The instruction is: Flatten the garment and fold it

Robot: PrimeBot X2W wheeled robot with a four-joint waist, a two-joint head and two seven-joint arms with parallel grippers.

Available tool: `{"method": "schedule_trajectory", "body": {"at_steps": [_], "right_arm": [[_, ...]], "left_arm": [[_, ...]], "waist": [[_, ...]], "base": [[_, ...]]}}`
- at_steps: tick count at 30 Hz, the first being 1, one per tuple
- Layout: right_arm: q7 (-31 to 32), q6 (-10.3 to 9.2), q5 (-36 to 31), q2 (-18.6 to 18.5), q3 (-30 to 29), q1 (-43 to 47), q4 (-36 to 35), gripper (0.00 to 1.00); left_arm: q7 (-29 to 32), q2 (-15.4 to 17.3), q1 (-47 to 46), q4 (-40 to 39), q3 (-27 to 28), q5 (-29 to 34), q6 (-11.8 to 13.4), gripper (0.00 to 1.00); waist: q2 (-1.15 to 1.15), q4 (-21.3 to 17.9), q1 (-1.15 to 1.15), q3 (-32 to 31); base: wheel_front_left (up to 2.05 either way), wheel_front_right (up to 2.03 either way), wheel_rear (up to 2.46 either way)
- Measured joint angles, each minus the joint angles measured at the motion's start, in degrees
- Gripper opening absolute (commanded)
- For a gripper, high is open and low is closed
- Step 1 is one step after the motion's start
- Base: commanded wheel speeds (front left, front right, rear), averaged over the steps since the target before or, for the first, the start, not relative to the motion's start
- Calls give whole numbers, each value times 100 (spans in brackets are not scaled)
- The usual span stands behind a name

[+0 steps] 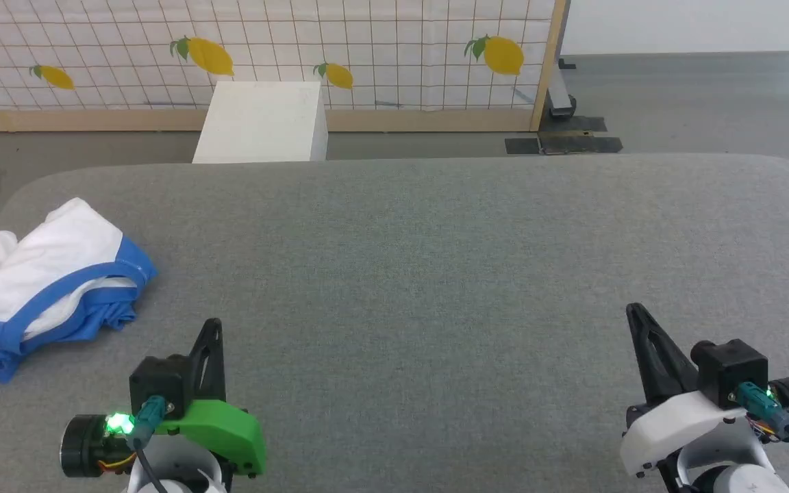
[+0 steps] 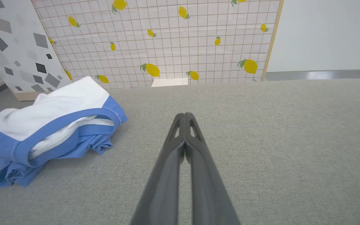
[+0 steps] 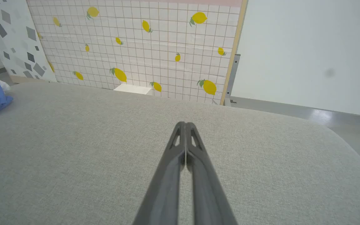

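At table's left edge, crumpled garment (image 1: 45,287)

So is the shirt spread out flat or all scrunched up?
Scrunched up. The garment sits in a crumpled heap near the left edge of the grey table, blue folds bunched under white.

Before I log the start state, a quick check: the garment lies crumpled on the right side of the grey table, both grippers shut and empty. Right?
Wrong side: the garment lies crumpled on the left side of the grey table, as the head view shows. The left gripper and right gripper are shut and empty.
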Motion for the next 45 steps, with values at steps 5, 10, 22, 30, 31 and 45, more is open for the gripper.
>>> {"method": "schedule_trajectory", "body": {"at_steps": [5, 10, 22, 30, 31, 45], "right_arm": [[0, 0, 0, 0, 0, 0, 0, 0], [0, 0, 0, 0, 1, 0, 0, 0], [0, 0, 0, 0, 1, 0, 0, 0], [-8, 1, 9, -1, -44, 5, 0, 100], [-9, 1, 25, -1, -60, 8, 0, 100], [-163, 1, 89, -1, -319, 32, 44, 100]], "left_arm": [[0, 0, 0, 0, 0, 0, 0, 0], [0, 0, 0, 0, 1, 0, 0, 0], [0, 0, 0, 0, 1, 0, 0, 0], [-9, 2, 8, -2, -23, -25, 0, 100], [-11, 2, 11, -2, -22, -31, 0, 100], [-185, 2, 58, -30, -19, -98, 1, 100]], "waist": [[0, 0, 0, 0], [0, 0, 0, 0], [0, 0, 0, 0], [0, -2, 0, 2], [0, -2, 0, 2], [0, 10, 0, -2]], "base": [[0, 0, 0], [0, 0, 0], [0, 0, 0], [0, 0, 0], [0, 0, 0], [0, 0, 0]]}}
